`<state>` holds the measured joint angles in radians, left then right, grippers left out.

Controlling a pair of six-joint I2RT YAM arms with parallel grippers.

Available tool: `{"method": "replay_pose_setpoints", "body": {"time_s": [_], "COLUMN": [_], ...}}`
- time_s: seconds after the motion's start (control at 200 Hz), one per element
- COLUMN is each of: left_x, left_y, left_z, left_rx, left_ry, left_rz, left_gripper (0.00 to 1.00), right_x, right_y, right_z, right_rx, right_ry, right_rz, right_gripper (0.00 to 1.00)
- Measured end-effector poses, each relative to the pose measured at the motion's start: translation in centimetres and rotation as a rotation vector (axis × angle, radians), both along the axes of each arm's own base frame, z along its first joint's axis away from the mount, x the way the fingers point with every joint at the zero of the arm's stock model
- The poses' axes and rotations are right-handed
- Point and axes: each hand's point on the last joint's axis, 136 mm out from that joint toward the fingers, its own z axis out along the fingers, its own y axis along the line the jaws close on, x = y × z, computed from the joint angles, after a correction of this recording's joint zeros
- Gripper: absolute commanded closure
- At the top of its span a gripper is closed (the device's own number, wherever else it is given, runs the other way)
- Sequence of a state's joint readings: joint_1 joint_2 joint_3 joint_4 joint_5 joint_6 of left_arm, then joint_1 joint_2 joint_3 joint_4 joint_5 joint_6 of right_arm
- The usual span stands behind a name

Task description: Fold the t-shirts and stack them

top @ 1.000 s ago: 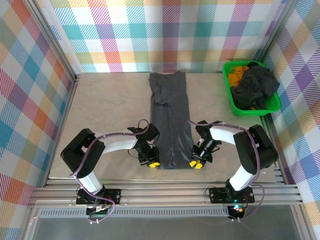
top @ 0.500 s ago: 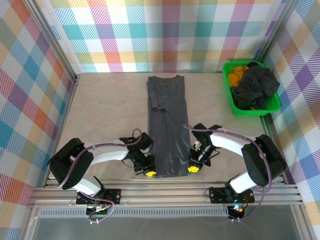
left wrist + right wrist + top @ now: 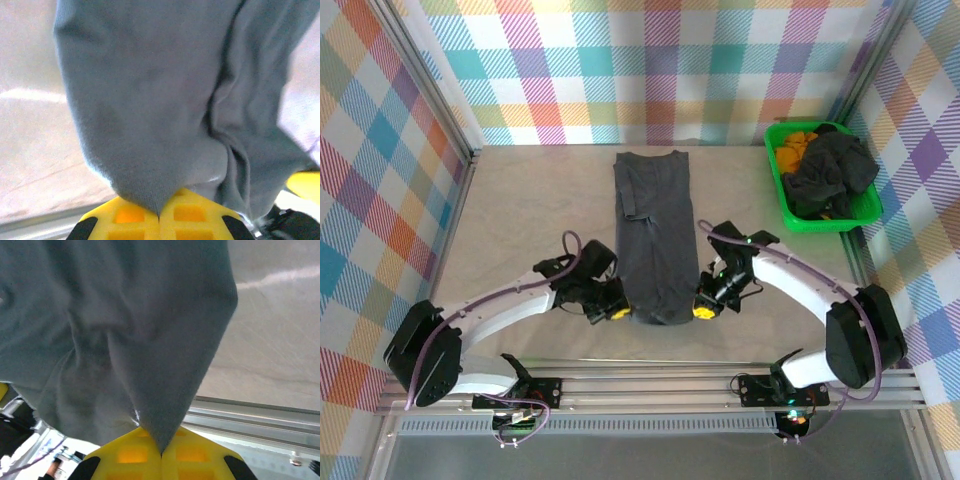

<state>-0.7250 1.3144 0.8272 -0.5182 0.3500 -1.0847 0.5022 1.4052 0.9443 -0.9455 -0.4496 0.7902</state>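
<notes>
Jaws of the left gripper [image 3: 618, 313] are clenched on the near left corner of a long, dark charcoal-grey cotton t-shirt [image 3: 655, 230]; those of the right gripper [image 3: 704, 312] are clenched on its near right corner. The shirt lies as a narrow folded strip down the middle of the beige counter [image 3: 530, 210], its near end gathered and rounded between the two grippers. In both wrist views the cloth is pinched between yellow fingertips [image 3: 130, 217]. At the far right, a bright green plastic bin [image 3: 777, 175] holds more crumpled dark t-shirts [image 3: 830, 175] and an orange cloth [image 3: 800, 140].
</notes>
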Motion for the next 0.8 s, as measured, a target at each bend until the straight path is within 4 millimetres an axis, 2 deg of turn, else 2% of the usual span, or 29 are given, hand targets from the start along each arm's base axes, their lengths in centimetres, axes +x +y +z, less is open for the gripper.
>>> {"method": "replay_pose_setpoints", "body": {"time_s": [0.14, 0.28, 0.38, 0.5, 0.66, 0.8], "left_x": [4.5, 9.7, 13.0, 16.4, 20.1, 22.5], "left_y": [-0.4, -0.3, 0.5, 1.5, 1.2, 0.1], "left_z": [2.3, 2.7, 1.7, -0.4, -2.2, -2.6], "left_rx": [-0.037, -0.026, -0.001, 0.034, 0.049, 0.040], "left_ry": [-0.046, -0.075, -0.076, -0.063, -0.062, -0.084], "left_rz": [0.099, 0.170, 0.217, 0.256, 0.265, 0.246], "left_gripper": [1.00, 1.00, 1.00, 1.00, 1.00, 0.99], "right_x": [4.9, 10.3, 13.8, 17.3, 20.3, 22.6], "right_y": [0.5, 0.7, 0.8, 1.0, 0.7, 0.8], "right_z": [2.3, 3.0, 2.4, 0.6, -1.5, -2.4], "right_rx": [0.025, 0.029, 0.025, 0.020, 0.011, 0.016], "right_ry": [-0.071, -0.112, -0.116, -0.107, -0.089, -0.095], "right_rz": [-0.075, -0.136, -0.165, -0.190, -0.217, -0.224], "right_gripper": [1.00, 1.00, 1.00, 1.00, 1.00, 1.00]}}
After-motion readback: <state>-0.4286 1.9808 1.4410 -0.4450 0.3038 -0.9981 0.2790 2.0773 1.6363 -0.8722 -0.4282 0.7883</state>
